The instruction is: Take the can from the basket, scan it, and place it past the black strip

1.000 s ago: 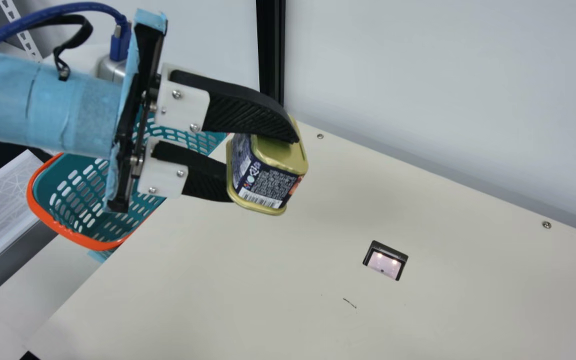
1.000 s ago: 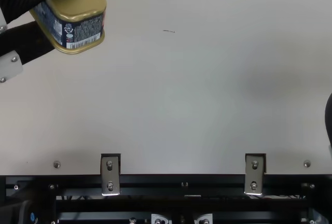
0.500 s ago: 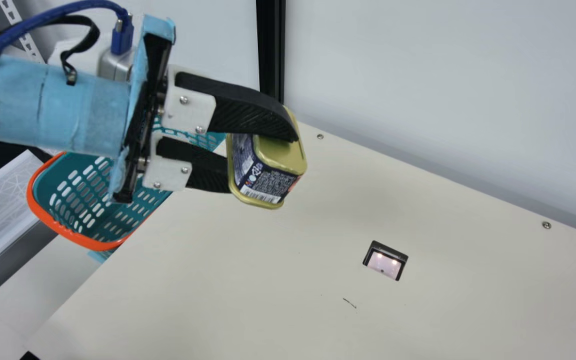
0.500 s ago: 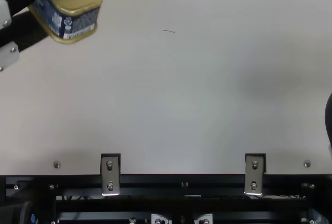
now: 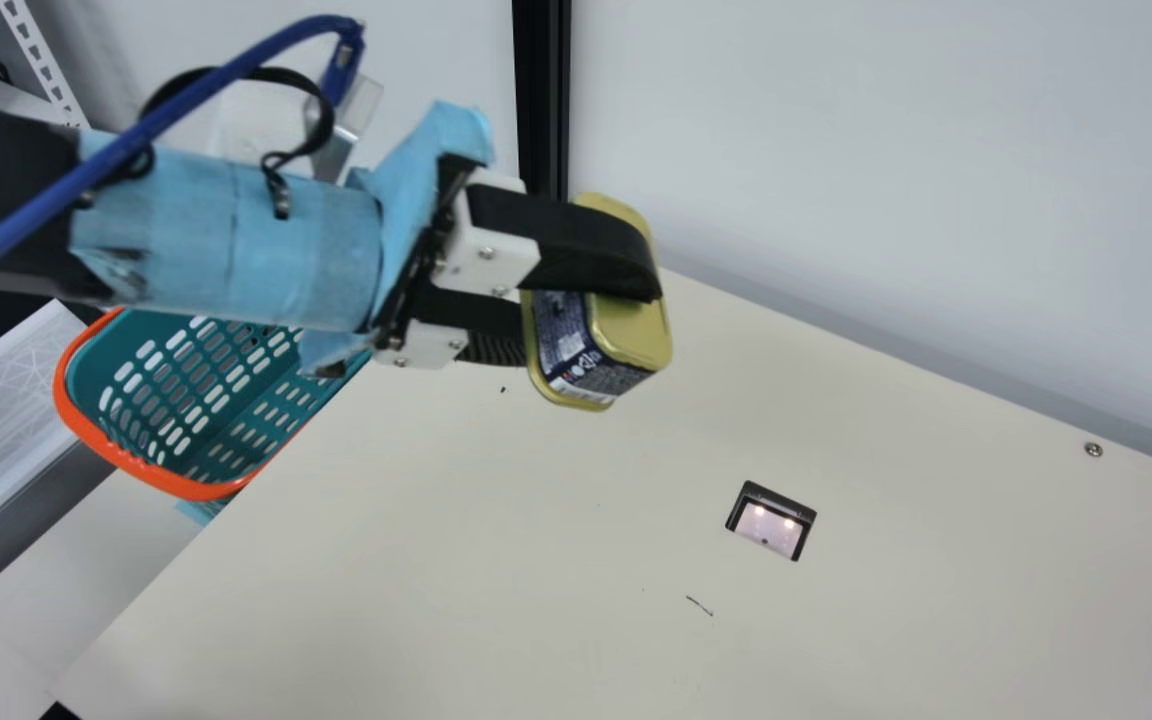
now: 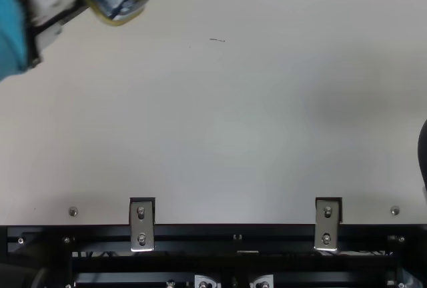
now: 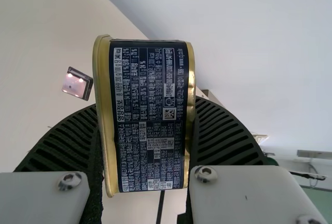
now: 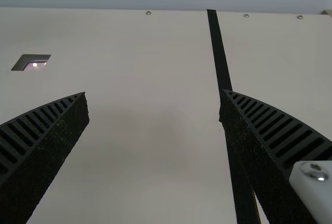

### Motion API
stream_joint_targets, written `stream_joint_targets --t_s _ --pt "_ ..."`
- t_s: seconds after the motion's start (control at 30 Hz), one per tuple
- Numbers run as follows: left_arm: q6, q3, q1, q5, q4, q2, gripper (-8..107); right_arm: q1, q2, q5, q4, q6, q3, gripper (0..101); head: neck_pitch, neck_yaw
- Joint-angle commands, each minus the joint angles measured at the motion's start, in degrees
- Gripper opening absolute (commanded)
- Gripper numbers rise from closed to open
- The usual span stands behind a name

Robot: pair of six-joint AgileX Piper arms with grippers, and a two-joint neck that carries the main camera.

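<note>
Between the fingers of your left gripper (image 5: pixel 591 322), the can (image 5: pixel 632 335) is held tilted, clear of the table (image 5: pixel 496 560), one finger pressed on each gold end. The basket (image 5: pixel 161 482) lies back behind those fingers, on their left, so the pick is done and I'd say you're on the carry to the scan. The scanner (image 5: pixel 772 530) sits in the table, out past the fingertips and to their right, and the can isn't over it.

Well apart, your right gripper (image 8: pixel 154 105) has its fingers spread with nothing between them; the black strip (image 8: pixel 220 53) passes beyond and beneath one of them, and the scanner is out past the other's tip.

For the next move, bring the left fingers right and lower them until the can is just above the scanner, then roll the wrist so the barcode faces down into it. I can't tell which face will read, so be ready to turn it. Keep the squeeze firm: the smooth rims could slip in a quick roll. Placing past the strip comes after that.
</note>
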Motion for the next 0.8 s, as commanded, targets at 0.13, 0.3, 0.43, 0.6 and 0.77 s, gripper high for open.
stream_joint_targets --t_s 0.13,0.3,0.43,0.6,0.77 --pt "-2.5 0.5 -9.0 -9.0 7.4 2.8 10 0.0 0.0 0.0 0.0 0.0 0.0 101 -1.3 0.9" --pt "-5.4 0.6 -14.1 -14.9 13.0 5.8 10 0.0 0.0 0.0 0.0 0.0 0.0 101 -1.3 0.9" --pt "-8.0 0.7 -17.5 -19.6 17.6 8.5 10 0.0 0.0 0.0 0.0 0.0 0.0 101 -1.3 0.9" --pt "-11.6 1.3 -20.3 -26.1 24.0 12.4 10 0.0 0.0 0.0 0.0 0.0 0.0 101 -1.3 0.9" --pt "-15.3 2.5 -21.6 -32.3 30.2 16.1 10 0.0 0.0 0.0 0.0 0.0 0.0 101 -1.3 0.9"
